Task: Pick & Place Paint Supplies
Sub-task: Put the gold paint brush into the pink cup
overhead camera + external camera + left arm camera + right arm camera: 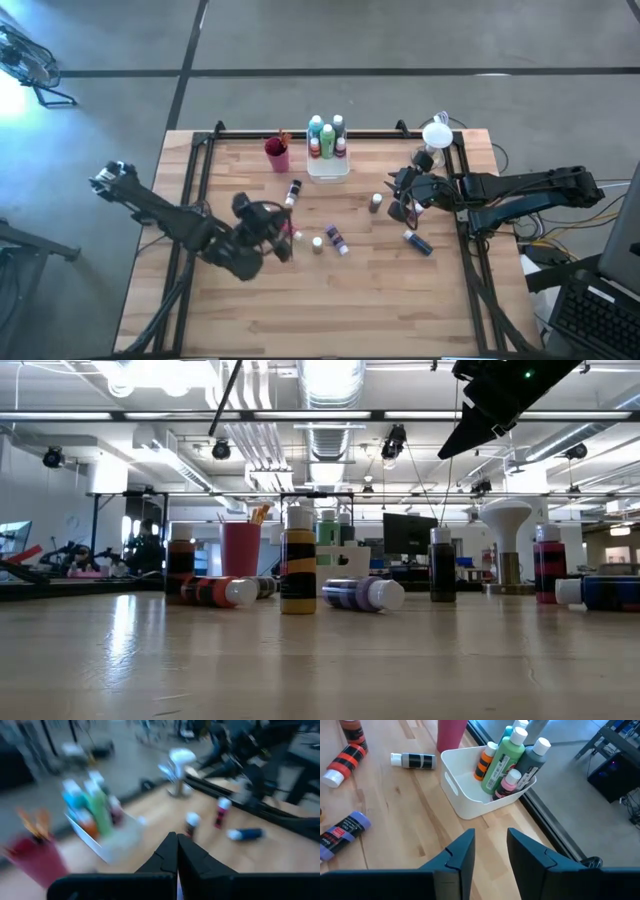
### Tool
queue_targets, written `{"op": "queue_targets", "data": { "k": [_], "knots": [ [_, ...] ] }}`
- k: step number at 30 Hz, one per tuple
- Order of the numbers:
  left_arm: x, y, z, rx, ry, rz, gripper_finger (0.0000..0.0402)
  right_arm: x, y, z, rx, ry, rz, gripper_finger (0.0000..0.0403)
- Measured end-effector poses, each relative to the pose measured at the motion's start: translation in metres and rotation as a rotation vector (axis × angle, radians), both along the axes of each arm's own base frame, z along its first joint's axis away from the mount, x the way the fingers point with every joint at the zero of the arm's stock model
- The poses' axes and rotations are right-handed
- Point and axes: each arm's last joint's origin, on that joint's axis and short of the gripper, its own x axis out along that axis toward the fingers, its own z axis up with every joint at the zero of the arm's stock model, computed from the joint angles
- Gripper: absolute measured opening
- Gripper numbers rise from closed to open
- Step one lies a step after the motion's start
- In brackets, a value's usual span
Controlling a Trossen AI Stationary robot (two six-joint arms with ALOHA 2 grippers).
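Hovering beside the tray (470, 805), right gripper (490, 851) is seen parted, empty; left gripper (176, 854) closed, empty. Loose paint bottles (336, 239) lie mid-table; grasp should be centred.

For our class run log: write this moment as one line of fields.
left gripper: shut, empty, mid-table | right gripper: open, empty, facing tray | tray: several bottles upright | table: bottles loose

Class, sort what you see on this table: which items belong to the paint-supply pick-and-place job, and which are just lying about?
Job items:
- loose paint bottles on the table, e.g. purple bottle, blue bottle
- bottles already in the white tray
- brushes in the magenta cup

Just there:
- white mushroom-shaped stand
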Motion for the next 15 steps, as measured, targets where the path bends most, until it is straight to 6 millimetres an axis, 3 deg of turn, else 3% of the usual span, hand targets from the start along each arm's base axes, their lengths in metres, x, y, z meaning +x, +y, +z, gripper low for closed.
{"op": "queue_targets", "data": {
  "k": [8,12,15],
  "knots": [
    [-0.008,0.039,0.022,0.257,0.143,0.084,0.0000,0.000,0.000,0.000,0.013,-0.013,-0.011,0.0093],
    [0.002,0.063,0.030,0.315,0.199,0.084,0.0000,0.000,0.000,0.001,0.026,-0.030,-0.022,0.0086],
    [0.016,0.084,0.038,0.340,0.194,-0.033,0.0000,0.000,0.000,0.001,0.033,-0.036,-0.028,0.0080]
  ]
}}
